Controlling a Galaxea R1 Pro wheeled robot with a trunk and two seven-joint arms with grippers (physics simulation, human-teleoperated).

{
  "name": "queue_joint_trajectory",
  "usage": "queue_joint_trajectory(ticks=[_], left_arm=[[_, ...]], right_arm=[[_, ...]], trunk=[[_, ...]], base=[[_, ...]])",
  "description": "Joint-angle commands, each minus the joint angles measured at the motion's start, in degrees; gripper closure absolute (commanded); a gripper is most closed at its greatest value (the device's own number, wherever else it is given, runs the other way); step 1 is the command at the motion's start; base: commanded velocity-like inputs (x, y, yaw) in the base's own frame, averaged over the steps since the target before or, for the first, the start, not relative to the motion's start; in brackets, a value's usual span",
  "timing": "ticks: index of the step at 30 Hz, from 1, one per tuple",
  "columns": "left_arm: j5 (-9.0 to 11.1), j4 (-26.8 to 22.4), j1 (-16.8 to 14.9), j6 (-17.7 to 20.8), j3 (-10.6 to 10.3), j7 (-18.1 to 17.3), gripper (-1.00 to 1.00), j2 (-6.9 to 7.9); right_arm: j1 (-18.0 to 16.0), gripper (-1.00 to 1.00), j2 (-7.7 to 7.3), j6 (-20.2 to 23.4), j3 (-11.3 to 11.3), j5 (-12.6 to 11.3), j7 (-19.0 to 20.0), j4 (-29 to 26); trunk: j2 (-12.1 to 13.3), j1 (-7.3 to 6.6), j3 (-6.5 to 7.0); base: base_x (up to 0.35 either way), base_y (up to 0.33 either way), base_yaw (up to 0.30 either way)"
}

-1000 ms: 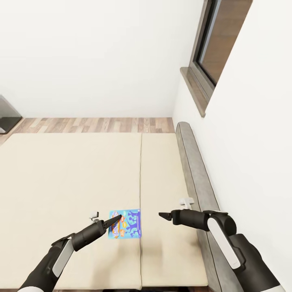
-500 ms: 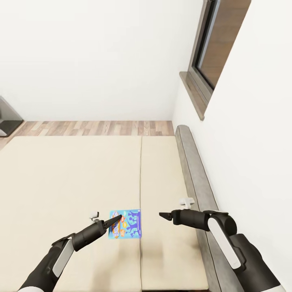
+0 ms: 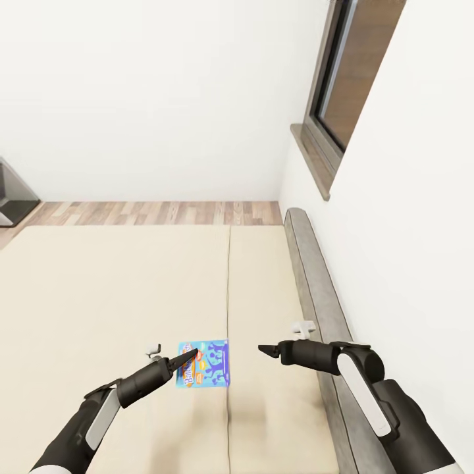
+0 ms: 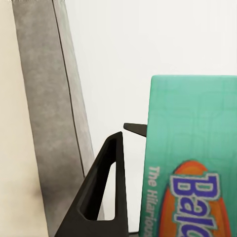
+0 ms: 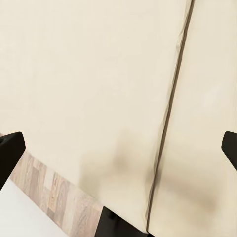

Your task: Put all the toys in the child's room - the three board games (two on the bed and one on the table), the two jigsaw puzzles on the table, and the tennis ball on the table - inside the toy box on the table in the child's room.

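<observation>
Left gripper (image 3: 191,355) clamps 1 board game (image 3: 205,363) by its edge above the bed (image 3: 118,296); right gripper (image 3: 262,349) hangs wide, empty. Such a thin edge hold risks the box pivoting and slipping out during travel.

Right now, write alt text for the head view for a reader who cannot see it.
A blue board game is held above a beige bed, with the left gripper clamping its edge and the right gripper held to its right. A grey headboard runs along the white wall under a dark-framed window.
</observation>
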Motion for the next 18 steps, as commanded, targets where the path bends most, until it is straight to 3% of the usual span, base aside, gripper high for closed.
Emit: queue_joint_trajectory(ticks=[1,18], left_arm=[[0.18,-0.01,-0.03,0.52,0.00,-0.04,1.00,0.01],[0.08,-0.01,-0.03,0.57,0.00,-0.03,1.00,-0.14]], right_arm=[[-0.04,-1.00,-0.03,0.16,0.02,0.35,0.34,-0.04],[-0.05,-1.00,-0.21,0.16,-0.02,0.32,0.34,-0.04]], trunk=[[-0.09,0.03,0.01],[-0.09,0.03,1.62]], base=[[0.000,0.000,0.000],[0.000,0.000,0.000]])
